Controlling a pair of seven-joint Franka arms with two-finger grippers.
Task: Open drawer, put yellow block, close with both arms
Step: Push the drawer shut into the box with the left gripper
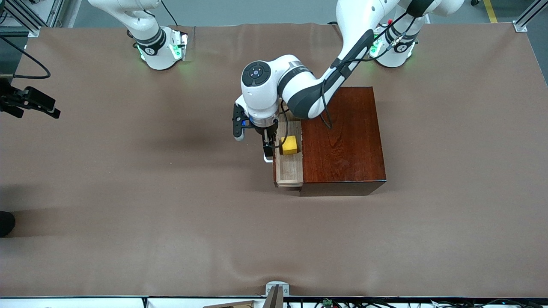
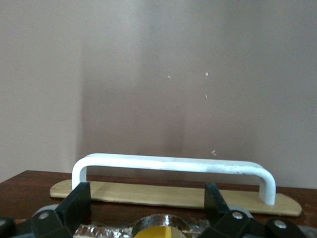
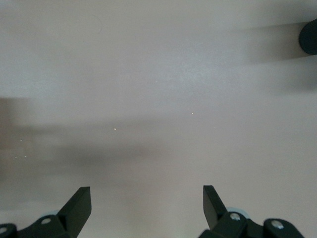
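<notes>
Two steps are done: the drawer (image 1: 288, 169) is pulled open and the block (image 1: 290, 145) is laid inside. Closing is left. The left end effector (image 1: 268, 147) is held open at the handle (image 2: 173, 164); the right end effector (image 3: 147, 204) is held open over the tabletop (image 1: 128, 192).

The front camera looks down from high across the table (image 1: 128, 192) toward both arm bases, while the left wrist camera sits very close at the drawer (image 1: 289, 169) handle (image 2: 173, 166), seen in both, and the right wrist camera faces bare table.
</notes>
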